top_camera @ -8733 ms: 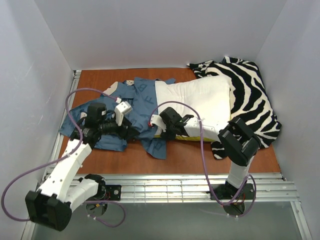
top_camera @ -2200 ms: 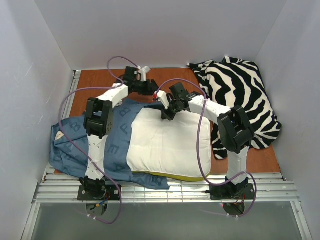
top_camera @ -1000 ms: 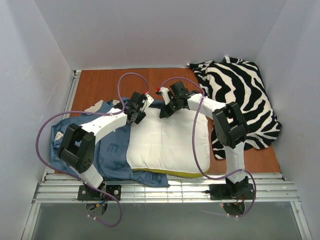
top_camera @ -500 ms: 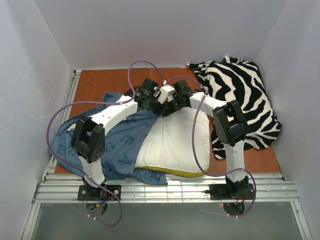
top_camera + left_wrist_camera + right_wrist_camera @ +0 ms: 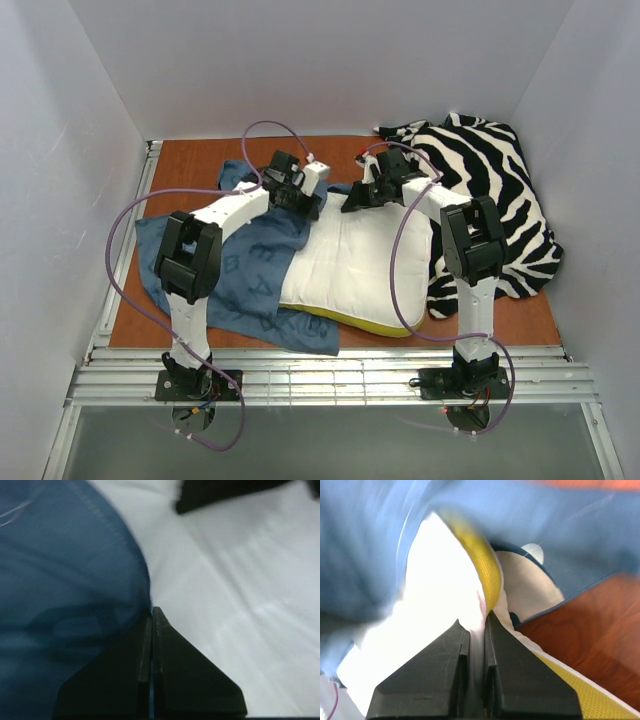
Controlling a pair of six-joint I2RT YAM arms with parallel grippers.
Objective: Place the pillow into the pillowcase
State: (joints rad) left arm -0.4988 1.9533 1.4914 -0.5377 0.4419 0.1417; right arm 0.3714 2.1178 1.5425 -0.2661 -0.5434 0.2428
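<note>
Top view: one pillowcase (image 5: 235,275) lies spread at 9 o'clock of one pillow (image 5: 365,265). The case hem laps only the pillow's left edge, most of the pillow sits outside it, and the yellow underside shows along the near edge. One zebra cloth (image 5: 500,190) at 2-3 o'clock touches the pillow's right side, all on the table (image 5: 190,170). Two arms reach to the pillow's 12 o'clock edge: left gripper (image 5: 310,203) at the far-left corner, right gripper (image 5: 350,205) just beside it. Left wrist: left gripper (image 5: 151,612) jaws pressed fully together, with the pillowcase (image 5: 65,580) hem running straight into the tips, pillow (image 5: 225,595) at 3 o'clock and a blurred dark shape at 1 o'clock that I can't identify. Right wrist: right gripper (image 5: 475,622) jaws nearly together, pinching a fold of pillow (image 5: 435,585) cloth at its yellow edge, with the case (image 5: 555,535) draped at 12 o'clock and bare table (image 5: 595,630) at 3-4 o'clock
</note>
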